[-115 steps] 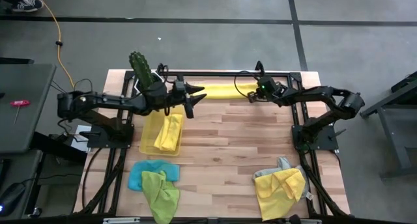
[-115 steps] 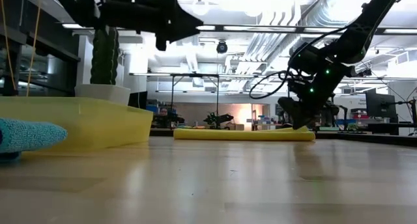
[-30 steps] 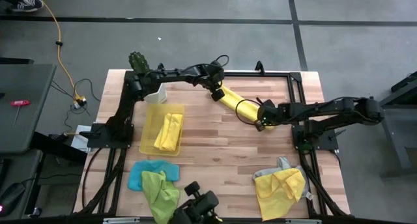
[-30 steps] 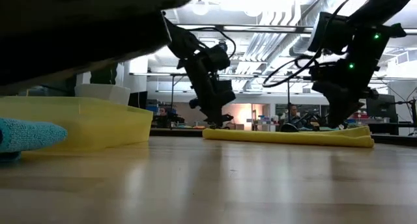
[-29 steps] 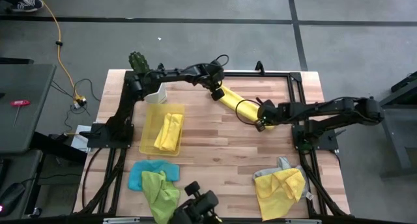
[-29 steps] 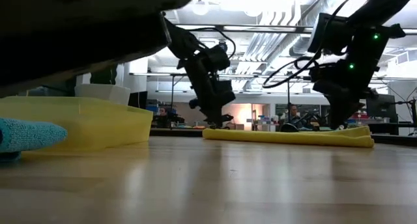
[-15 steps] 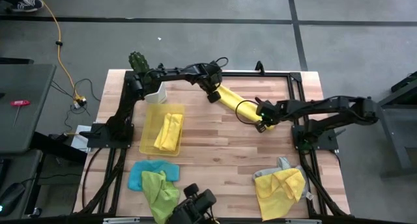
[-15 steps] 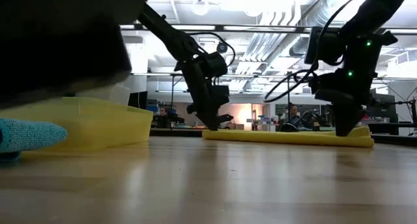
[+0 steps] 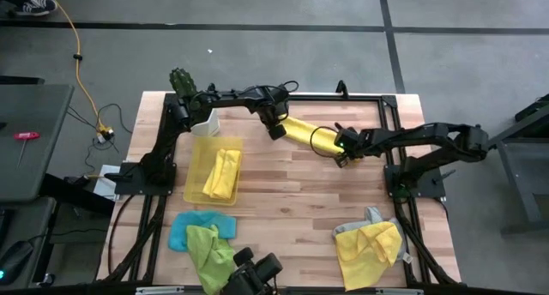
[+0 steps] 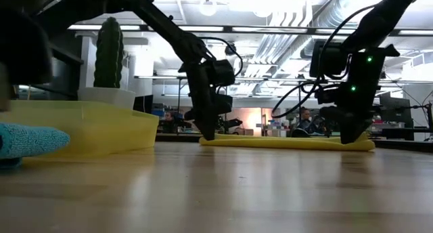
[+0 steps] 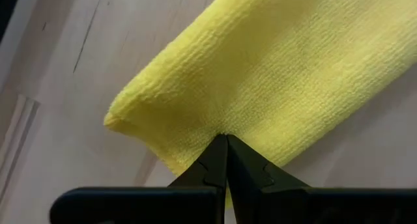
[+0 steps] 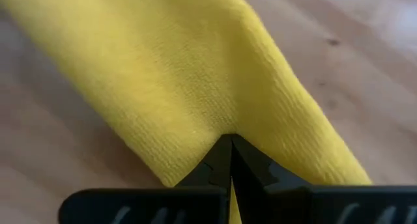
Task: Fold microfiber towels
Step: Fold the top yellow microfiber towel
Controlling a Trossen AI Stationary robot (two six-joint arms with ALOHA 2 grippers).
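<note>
A yellow towel [image 9: 302, 133], already folded into a long strip, is being held at both ends near the far middle of the bench [image 9: 292, 183]. The left claw [image 9: 276, 132] is being kept clenched on the strip's end nearer the tray [image 9: 196, 171], and the right claw [image 9: 345, 154] is being kept clenched on the opposite end; in both wrist views the fingers are pinched tight with yellow cloth bunched at their tips. In the low view the strip is lying flat on the wood between the two arms.

The step in hand is judged to be pulling the strip straight on the bench, so both grips are best being held firm while the cloth is being kept lightly taut. Both ends should be kept low over the wood and drawn into line, the strip being straightened before release, so that no slack is being dragged sideways.

A folded yellow towel is lying in the tray, a green and blue pile [image 9: 202, 237] and a yellow and grey pile [image 9: 369, 240] are waiting at the near corners
</note>
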